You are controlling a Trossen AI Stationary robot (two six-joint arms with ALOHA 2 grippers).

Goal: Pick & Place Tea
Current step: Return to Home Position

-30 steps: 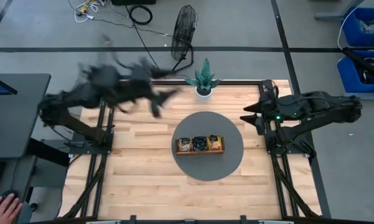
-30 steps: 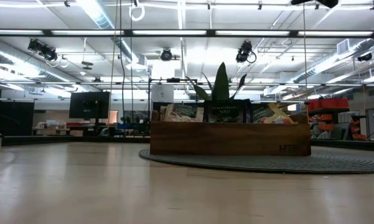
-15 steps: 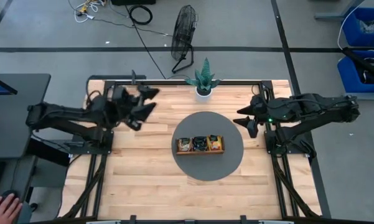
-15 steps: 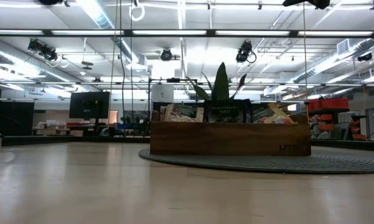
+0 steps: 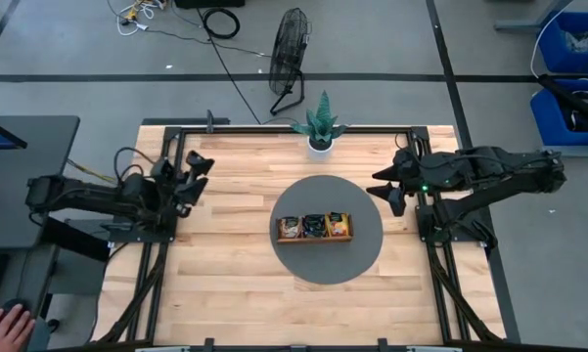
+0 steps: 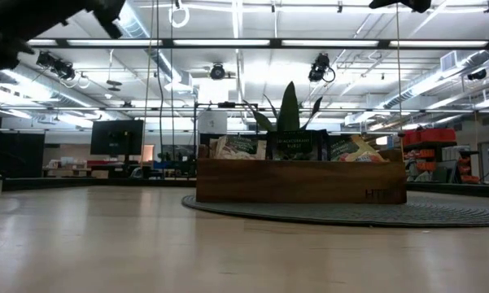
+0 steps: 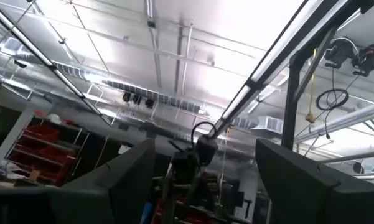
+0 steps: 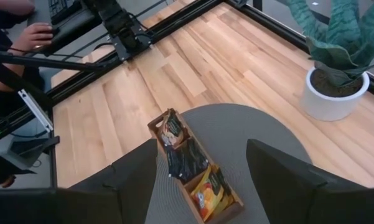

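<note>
Low view: tray (image 6: pixel 301 181) front wall hides the lower halves of the sachets (image 6: pixel 297 145). Only tops poke out; print too small to read, count per compartment can't tell. Plant (image 6: pixel 289 106) behind tray: pot hidden, leaves only. High up, far left of tray: dark bit of left arm (image 6: pixel 32 28), cut by pic edge, which part can't tell. High view: sachets in tray are just colour specks. Right wrist view: right gripper (image 8: pixel 202 146) fingers (image 8: pixel 286 180) cover mat (image 8: pixel 249 124) either side of tray, bases cut off. Person's hand (image 8: pixel 32 37) well off from tray, cut at edge.
</note>
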